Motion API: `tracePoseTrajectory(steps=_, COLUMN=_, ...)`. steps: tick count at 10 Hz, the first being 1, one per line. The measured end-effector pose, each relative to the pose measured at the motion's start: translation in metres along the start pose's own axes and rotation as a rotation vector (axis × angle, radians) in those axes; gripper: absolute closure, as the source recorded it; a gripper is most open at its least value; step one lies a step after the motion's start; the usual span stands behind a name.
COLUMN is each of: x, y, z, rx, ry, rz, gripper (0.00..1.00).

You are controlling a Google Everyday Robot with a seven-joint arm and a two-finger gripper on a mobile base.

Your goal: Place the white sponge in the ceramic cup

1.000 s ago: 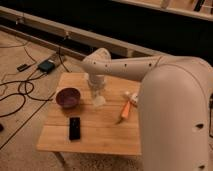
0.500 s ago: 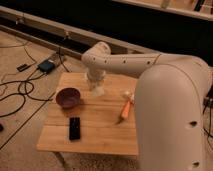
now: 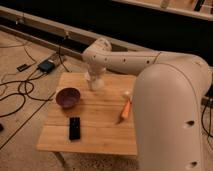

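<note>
Since a second ago the gripper (image 3: 94,82) has risen and drawn back toward the table's (image 3: 95,142) 12 o'clock edge, and a pale lump has gone up with it. The big white arm (image 3: 165,100) fills the right and hides the table's 3 o'clock side. On the wood lie a purple bowl (image 3: 67,97) at 9 o'clock, an orange-marked packet (image 3: 124,112) at 3 and a black remote (image 3: 74,128) at 7. The gripper, pinched shut, hangs over the far centre. The lump at its tip is likely the sponge (image 3: 96,87), which lies nowhere else in view. The cup (image 3: 126,93), if the small white shape at the packet's 12 o'clock end is it, sits near the gripper at its 4 o'clock, so the carry would run that way. The sponge's long axis cannot be told.
</note>
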Motion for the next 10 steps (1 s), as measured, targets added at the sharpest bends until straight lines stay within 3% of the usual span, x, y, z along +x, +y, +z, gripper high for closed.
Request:
tracePoseTrajectory(steps=2, x=-0.0086, y=-0.0002, z=-0.0016, rx=-0.009, ry=-0.030, rz=-0.004, gripper=1.00)
tracePoseTrajectory(steps=10, x=-0.0087, y=-0.0004, z=-0.0012, rx=-0.010, ry=-0.033, rz=-0.005, gripper=1.00)
